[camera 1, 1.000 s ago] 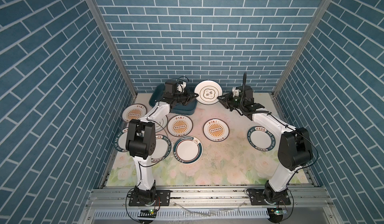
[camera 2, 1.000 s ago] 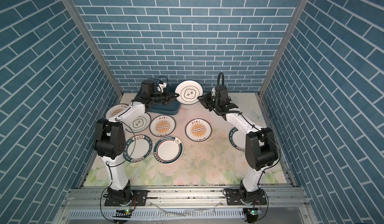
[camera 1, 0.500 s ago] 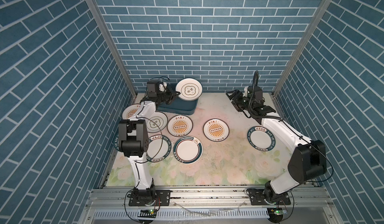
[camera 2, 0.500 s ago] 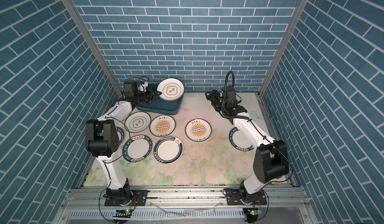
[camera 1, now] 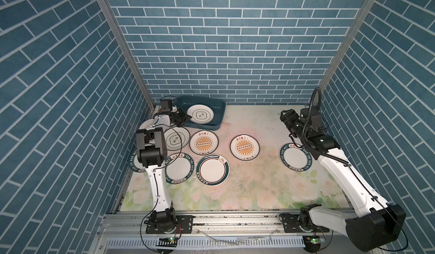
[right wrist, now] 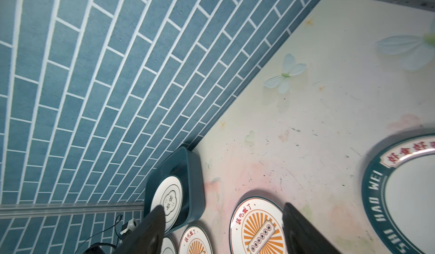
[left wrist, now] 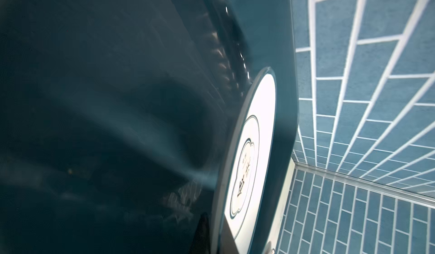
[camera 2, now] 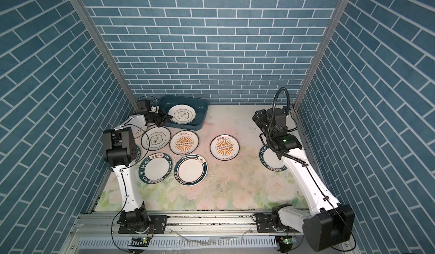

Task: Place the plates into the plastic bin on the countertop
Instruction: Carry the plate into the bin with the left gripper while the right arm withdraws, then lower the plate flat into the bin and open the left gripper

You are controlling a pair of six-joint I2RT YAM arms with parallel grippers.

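The teal plastic bin (camera 1: 217, 104) (camera 2: 203, 109) stands at the back left of the flowered countertop (camera 1: 259, 184). A white emblem plate (camera 1: 200, 114) (camera 2: 181, 114) (left wrist: 249, 158) sits inside the bin's outline, slightly tilted. My left gripper (camera 1: 187, 118) (camera 2: 168, 117) (left wrist: 219, 238) is shut on its near-left rim. Several more plates lie flat on the countertop: an emblem one (camera 1: 175, 139), two sunburst ones (camera 1: 203, 143) (camera 1: 244, 147), and green-banded ones (camera 1: 180, 170) (camera 1: 212, 169) (camera 1: 295, 157). My right gripper (camera 1: 284, 118) (right wrist: 223, 229) hangs open and empty at the back right.
Two more plates (camera 1: 144, 124) (camera 1: 133, 163) are partly hidden behind the left arm. Blue brick walls close in the back and both sides. A grey metal rail (camera 1: 235, 220) runs along the front edge.
The right gripper opened, let go of the emblem plate and drew back to the right. The left gripper carried that plate left and down into the bin.
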